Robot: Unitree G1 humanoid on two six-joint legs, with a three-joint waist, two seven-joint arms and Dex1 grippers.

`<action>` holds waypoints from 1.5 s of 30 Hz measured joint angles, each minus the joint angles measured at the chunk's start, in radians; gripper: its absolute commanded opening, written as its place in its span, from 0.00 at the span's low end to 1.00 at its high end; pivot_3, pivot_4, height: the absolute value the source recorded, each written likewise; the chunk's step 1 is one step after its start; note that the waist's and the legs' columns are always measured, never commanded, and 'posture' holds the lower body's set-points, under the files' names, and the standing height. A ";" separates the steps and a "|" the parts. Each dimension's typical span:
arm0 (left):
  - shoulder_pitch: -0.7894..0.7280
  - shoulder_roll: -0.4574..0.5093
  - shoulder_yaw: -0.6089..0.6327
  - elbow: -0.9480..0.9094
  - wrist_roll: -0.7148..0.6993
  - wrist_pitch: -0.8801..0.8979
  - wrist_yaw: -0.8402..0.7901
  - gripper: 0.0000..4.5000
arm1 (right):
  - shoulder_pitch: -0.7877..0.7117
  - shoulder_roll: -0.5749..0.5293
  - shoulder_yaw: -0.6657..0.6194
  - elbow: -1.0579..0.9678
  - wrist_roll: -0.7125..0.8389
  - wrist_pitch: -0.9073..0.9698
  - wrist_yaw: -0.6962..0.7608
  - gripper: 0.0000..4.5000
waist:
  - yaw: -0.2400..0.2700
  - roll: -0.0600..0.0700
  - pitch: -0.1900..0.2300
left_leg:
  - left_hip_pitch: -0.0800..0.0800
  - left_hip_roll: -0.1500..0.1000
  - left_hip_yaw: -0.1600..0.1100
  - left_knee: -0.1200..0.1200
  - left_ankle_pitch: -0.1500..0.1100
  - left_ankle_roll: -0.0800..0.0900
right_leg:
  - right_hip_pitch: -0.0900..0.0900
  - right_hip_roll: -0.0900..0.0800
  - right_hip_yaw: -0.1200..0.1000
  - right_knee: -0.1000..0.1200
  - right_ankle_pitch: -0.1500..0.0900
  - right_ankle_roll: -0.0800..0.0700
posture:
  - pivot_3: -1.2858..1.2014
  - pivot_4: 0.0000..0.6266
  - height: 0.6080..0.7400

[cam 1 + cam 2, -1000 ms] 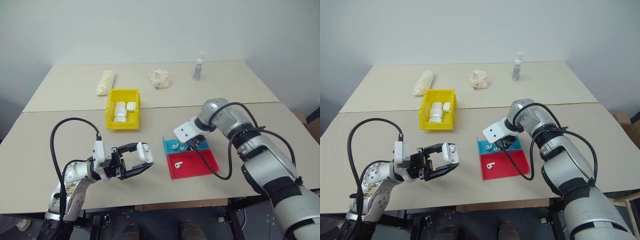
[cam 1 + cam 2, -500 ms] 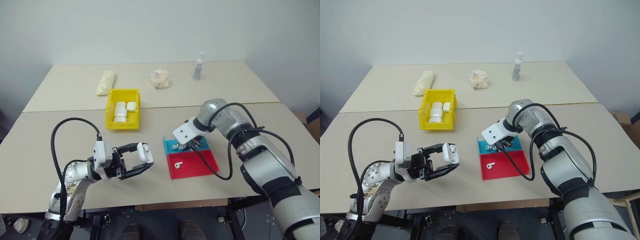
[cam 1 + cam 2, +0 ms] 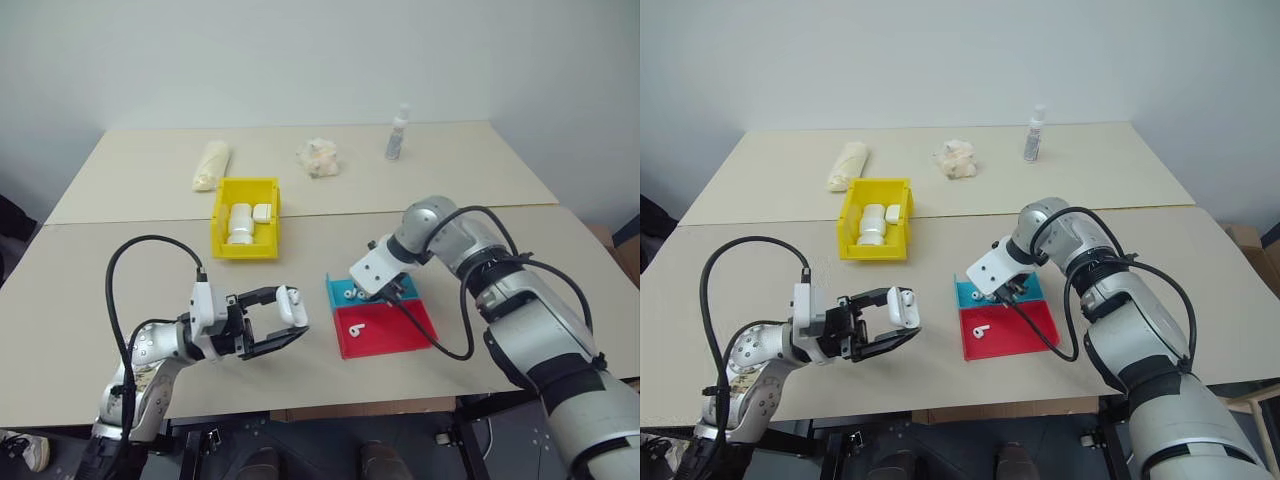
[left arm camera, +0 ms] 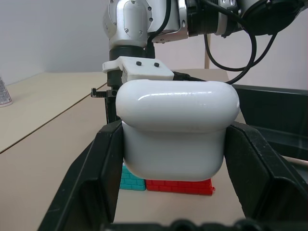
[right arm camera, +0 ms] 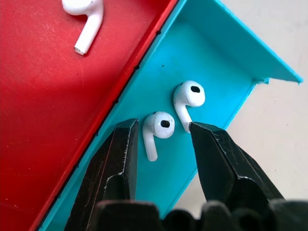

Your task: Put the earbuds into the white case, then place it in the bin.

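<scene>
The small glossy white case [image 4: 177,129] is clamped in the left gripper [image 3: 283,320], while a tiny white earbud [image 5: 158,127] between the parted fingers of the right gripper [image 5: 161,144] is yet to be gripped.

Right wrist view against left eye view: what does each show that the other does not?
Right wrist view: two earbuds in the blue tray, one between the open fingers.

Left eye view: the left gripper shut on a white case, and the yellow bin.

Both: the red tray with one earbud.
</scene>
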 measured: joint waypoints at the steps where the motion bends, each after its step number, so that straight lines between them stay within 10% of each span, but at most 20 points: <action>1: -0.002 0.000 0.000 0.000 0.000 0.000 0.000 0.62 | 0.000 0.000 0.000 0.009 -0.001 -0.010 -0.001 0.47 | 0.000 0.000 0.000 | 0.000 0.000 0.000 0.000 0.000 0.000 | 0.000 0.000 0.000 0.000 0.000 0.000 | 0.52 0.24 1.00; 45: -0.002 -0.007 -0.007 0.009 0.019 -0.003 0.021 0.62 | -0.040 0.038 0.017 0.094 -0.074 -0.142 -0.024 0.36 | -0.001 0.000 0.000 | 0.001 0.000 0.000 0.000 0.000 -0.001 | 0.001 0.000 0.000 0.001 0.000 0.000 | 0.52 0.24 1.00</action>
